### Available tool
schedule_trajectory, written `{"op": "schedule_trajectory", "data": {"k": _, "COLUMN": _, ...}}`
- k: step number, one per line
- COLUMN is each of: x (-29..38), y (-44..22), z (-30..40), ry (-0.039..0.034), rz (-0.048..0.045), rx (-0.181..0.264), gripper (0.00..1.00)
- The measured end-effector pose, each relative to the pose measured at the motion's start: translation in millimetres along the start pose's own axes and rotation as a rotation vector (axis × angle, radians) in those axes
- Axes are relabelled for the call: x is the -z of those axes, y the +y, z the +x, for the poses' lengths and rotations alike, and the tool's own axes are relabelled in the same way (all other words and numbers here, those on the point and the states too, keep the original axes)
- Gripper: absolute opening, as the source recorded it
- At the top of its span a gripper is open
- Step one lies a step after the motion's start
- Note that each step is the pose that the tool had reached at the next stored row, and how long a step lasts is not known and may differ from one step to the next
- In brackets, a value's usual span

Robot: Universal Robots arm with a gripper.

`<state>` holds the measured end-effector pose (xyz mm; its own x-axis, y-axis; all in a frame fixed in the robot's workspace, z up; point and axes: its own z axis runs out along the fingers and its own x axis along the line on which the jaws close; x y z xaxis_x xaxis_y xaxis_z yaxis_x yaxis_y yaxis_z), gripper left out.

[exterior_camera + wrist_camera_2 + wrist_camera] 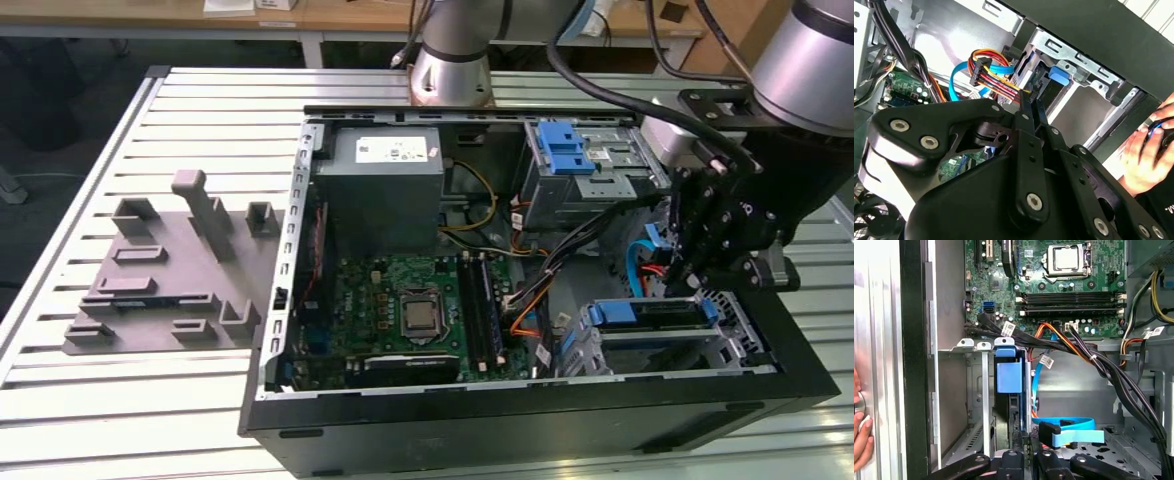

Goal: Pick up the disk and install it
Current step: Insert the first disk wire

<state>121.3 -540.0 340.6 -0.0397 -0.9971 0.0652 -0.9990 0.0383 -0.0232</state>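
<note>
I stand over a silver counter (200,110) of ribbed metal slats that run from the exterior view's left to its right. Beyond its far edge runs a pale wooden desk (334,14) on light legs, with white papers (254,6) lying on its top. Under that desk the floor (80,100) is dark grey and shadowed. On the exterior view's left, a dark grey moulded plastic fixture (167,270) with upright blocks lies flat on the slats. The light is even and soft, with pale gleams along the slat ridges.
</note>
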Motion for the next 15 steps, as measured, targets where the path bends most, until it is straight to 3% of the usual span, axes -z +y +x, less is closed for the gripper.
{"op": "schedule_trajectory", "data": {"k": 15, "x": -4.6, "y": -0.2, "z": 3.7, "ry": 0.0003, "rz": -0.0013, "rx": -0.018, "gripper": 0.17}}
